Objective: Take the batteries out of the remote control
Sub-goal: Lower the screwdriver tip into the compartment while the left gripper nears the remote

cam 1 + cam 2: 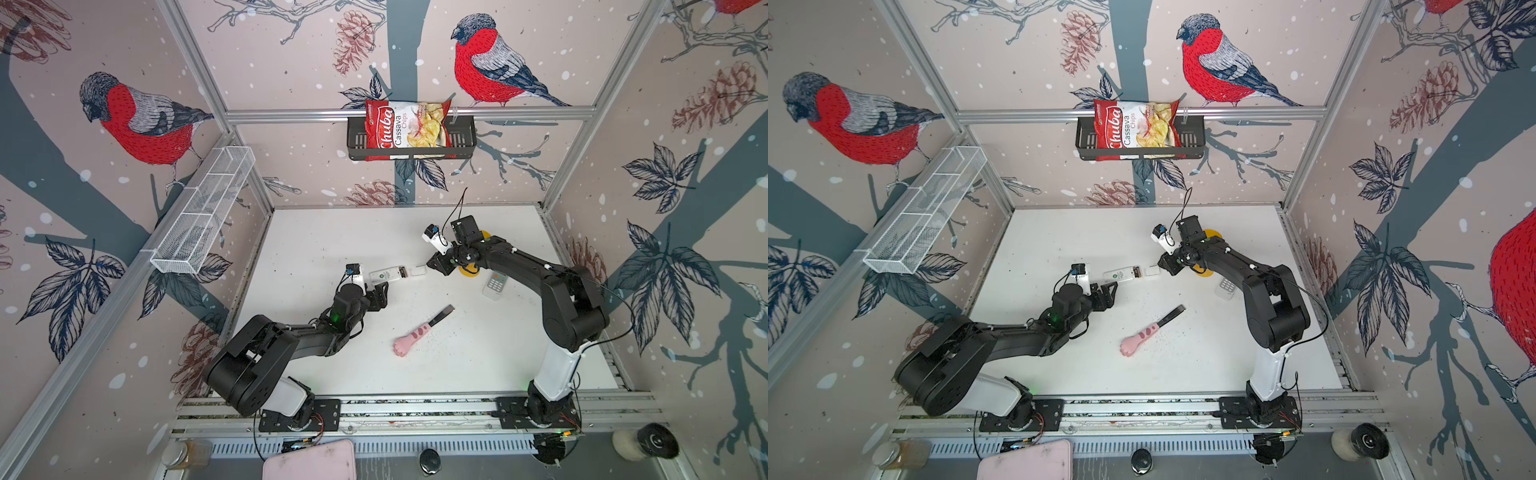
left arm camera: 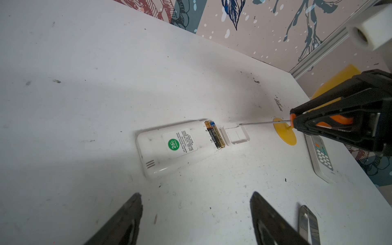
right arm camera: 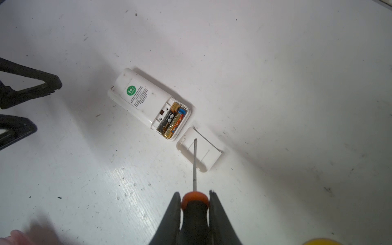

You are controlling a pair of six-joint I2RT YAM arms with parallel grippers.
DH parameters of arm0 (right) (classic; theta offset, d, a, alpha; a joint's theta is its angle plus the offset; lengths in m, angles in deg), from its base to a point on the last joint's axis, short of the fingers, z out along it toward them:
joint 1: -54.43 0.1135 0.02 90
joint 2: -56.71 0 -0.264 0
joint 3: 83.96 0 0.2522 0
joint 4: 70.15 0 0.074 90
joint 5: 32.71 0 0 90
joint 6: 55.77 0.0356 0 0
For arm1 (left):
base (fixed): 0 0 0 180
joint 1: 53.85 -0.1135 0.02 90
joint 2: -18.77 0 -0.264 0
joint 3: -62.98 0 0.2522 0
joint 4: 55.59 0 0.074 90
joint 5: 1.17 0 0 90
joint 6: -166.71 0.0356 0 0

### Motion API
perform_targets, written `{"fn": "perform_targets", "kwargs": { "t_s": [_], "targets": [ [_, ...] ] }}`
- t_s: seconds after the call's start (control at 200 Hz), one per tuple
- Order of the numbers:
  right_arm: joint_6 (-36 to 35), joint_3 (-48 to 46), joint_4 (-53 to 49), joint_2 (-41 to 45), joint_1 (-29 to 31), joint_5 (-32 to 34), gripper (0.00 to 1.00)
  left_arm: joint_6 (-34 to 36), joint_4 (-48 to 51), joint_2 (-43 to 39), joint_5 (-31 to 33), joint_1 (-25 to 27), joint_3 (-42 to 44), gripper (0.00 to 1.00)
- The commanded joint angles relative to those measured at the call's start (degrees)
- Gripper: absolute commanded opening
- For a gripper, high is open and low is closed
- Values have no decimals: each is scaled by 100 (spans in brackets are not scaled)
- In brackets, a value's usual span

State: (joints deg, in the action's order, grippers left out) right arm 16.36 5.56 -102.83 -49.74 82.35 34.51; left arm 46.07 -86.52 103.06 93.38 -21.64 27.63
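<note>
Presently on view, one enclosed work cell, contents as follows:

Room: three walls (image 1: 291, 50) papered pale pink with red-breasted bullfinches, pine cones, dark leaves and grey-blue branches; aluminium frame posts (image 1: 198, 62) at the corners, a rail (image 1: 291, 113) across the back wall

Wall fittings: black basket (image 1: 461, 139) hung on the back rail, holding a red bag of cassava chips (image 1: 405, 124); white wire rack (image 1: 203, 216) along the left wall

Bench (image 1: 316, 241): white, matt, scuffed, peppered with dark specks and streaks

Remote control (image 1: 386, 275): white, face down about mid-bench, a little toward the back edge; battery bay uncovered

Batteries (image 3: 171, 121): two, black and copper-gold, side by side, both seated in the bay

Cover (image 3: 199, 151): white, inner face up, flat on the bench just beside the remote's open end

Right gripper (image 3: 194, 193): jaws pressed onto the orange-and-black handle of a screwdriver (image 3: 194, 161); shaft tip over the cover, contact not discernible

Left gripper (image 2: 195, 195): jaws spread wide, holding nothing, near the remote's closed end and apart from it

Second remote (image 1: 494, 284): buttons up, toward the right edge, beside a yellow disc (image 1: 469, 272)

Pink paw-shaped handle (image 1: 411, 338): fitted with a black stem, lying toward the front edge, near its middle
</note>
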Motion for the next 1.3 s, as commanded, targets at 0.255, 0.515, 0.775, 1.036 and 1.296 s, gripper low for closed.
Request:
{"fn": "perform_targets", "kwargs": {
  "t_s": [0.255,0.515,0.775,1.036,1.296],
  "targets": [
    [-269,301,-55,-353,147,30,0,-44,-244,162,235,-130,-110,88],
    [-261,395,-24,-513,206,2,0,-138,-364,149,160,-327,29,88],
    [-247,404,-67,-594,339,-37,0,-102,-358,27,190,-498,159,88],
    [-252,187,-58,-458,449,-206,0,21,-338,-27,340,-736,130,89],
    [-244,32,-120,-294,537,-387,0,179,-266,68,344,-873,-117,89]
  ]
}}
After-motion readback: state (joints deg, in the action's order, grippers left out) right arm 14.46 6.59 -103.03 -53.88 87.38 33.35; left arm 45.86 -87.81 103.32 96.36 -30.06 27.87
